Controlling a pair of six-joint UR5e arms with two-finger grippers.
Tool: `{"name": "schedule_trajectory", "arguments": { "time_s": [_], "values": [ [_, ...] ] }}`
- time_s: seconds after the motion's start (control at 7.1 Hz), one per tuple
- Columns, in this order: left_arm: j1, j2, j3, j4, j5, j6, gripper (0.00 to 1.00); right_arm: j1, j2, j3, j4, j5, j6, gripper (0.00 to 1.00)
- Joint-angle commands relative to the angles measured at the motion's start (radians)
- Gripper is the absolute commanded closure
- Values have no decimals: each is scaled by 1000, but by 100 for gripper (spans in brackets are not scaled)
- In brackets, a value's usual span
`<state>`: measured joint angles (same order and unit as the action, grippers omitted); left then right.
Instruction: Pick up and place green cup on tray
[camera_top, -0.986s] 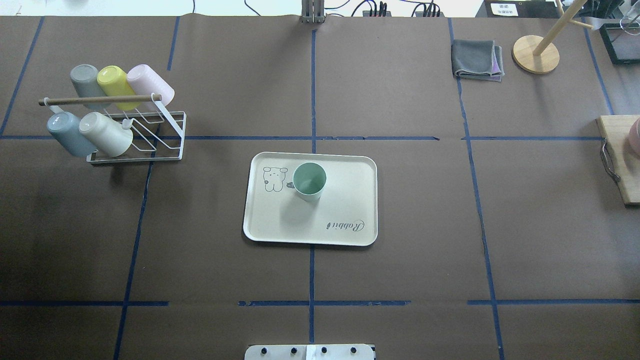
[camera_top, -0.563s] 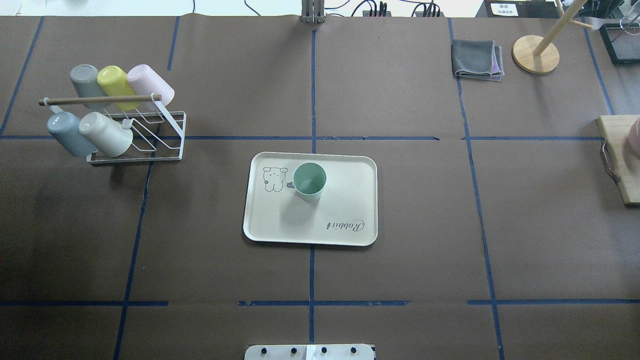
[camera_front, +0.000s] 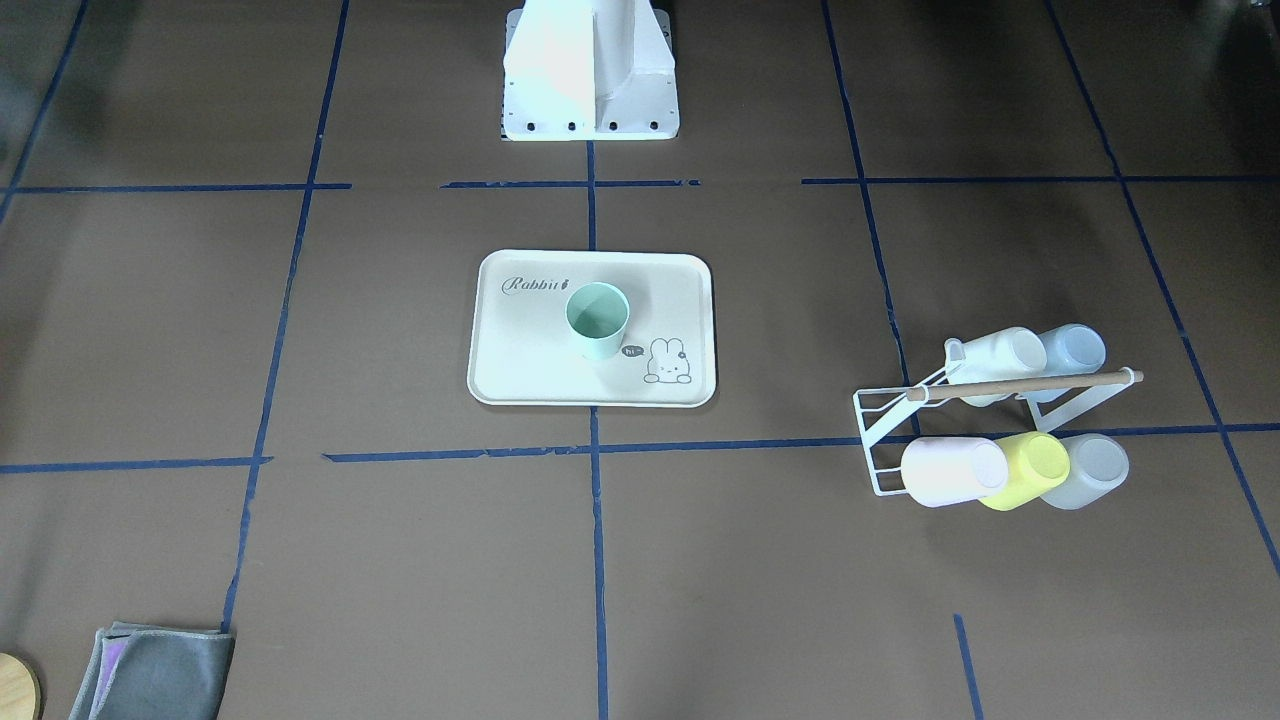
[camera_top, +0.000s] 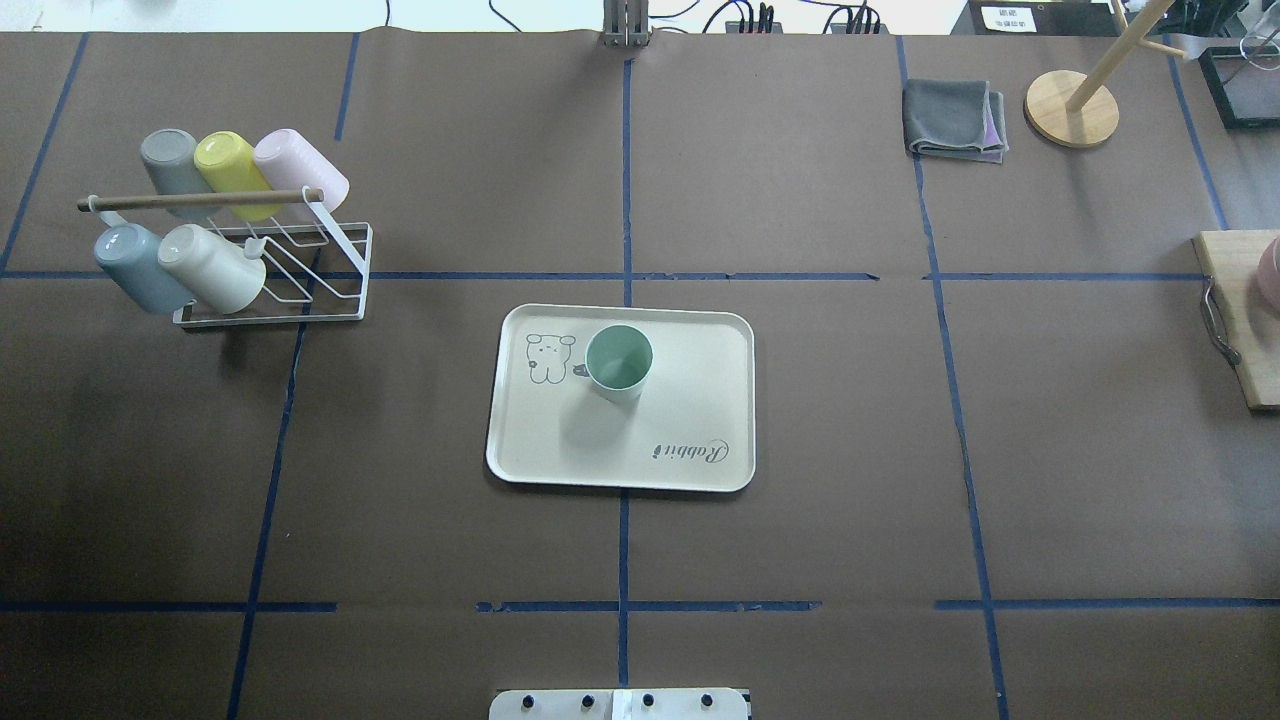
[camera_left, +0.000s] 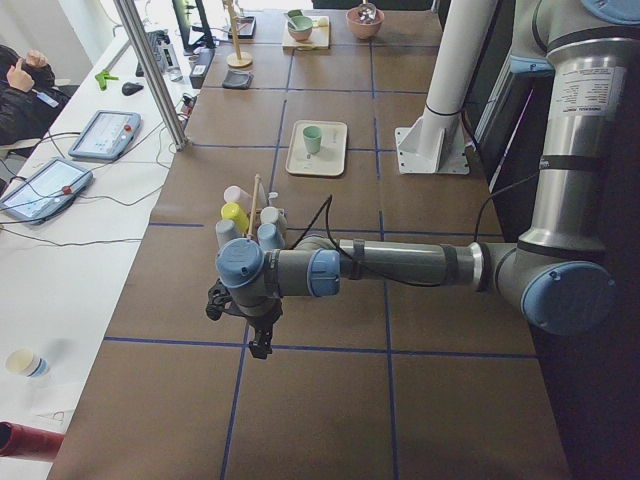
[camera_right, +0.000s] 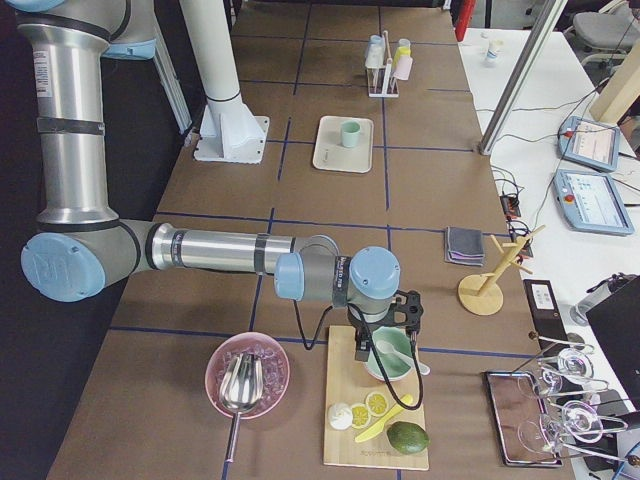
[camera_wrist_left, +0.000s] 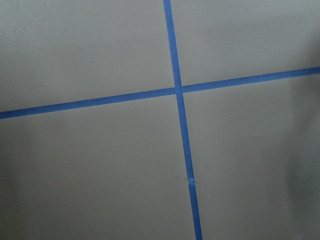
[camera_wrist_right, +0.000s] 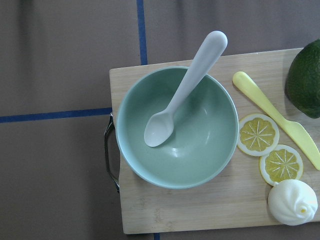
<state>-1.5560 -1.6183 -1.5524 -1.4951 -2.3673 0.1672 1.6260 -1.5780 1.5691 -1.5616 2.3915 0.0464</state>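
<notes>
The cup (camera_top: 618, 360) stands upright, mouth up, on the tray (camera_top: 690, 400), in its 12 o'clock half and just at 3 o'clock of the rabbit drawing, so the placing looks done. Nothing touches it. Both arms are well apart from it. The left fingers (camera_left: 258, 345) hang over bare counter (camera_wrist_left: 100, 165) beyond the rack (camera_top: 300, 270), with the cup off toward their 3 o'clock. The right fingers (camera_right: 410, 322) hover above the bowl (camera_wrist_right: 176, 127) on the board (camera_wrist_right: 200, 215), with the cup toward their 9 o'clock. Neither is clearly nearer. Both pairs of fingers are wide open. The cup's long axis is vertical, so any regrasp would come from above
</notes>
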Motion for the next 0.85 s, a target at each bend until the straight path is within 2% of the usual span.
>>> {"name": "schedule_trajectory", "arguments": {
  "time_s": [0.0, 0.7],
  "values": [
    [-1, 0, 0, 1, 0, 0, 0, 0, 1, 2, 0, 0, 1, 0],
    [-1, 3, 2, -1, -1, 0, 0, 0, 1, 9, 2, 0, 1, 0]
  ]
}}
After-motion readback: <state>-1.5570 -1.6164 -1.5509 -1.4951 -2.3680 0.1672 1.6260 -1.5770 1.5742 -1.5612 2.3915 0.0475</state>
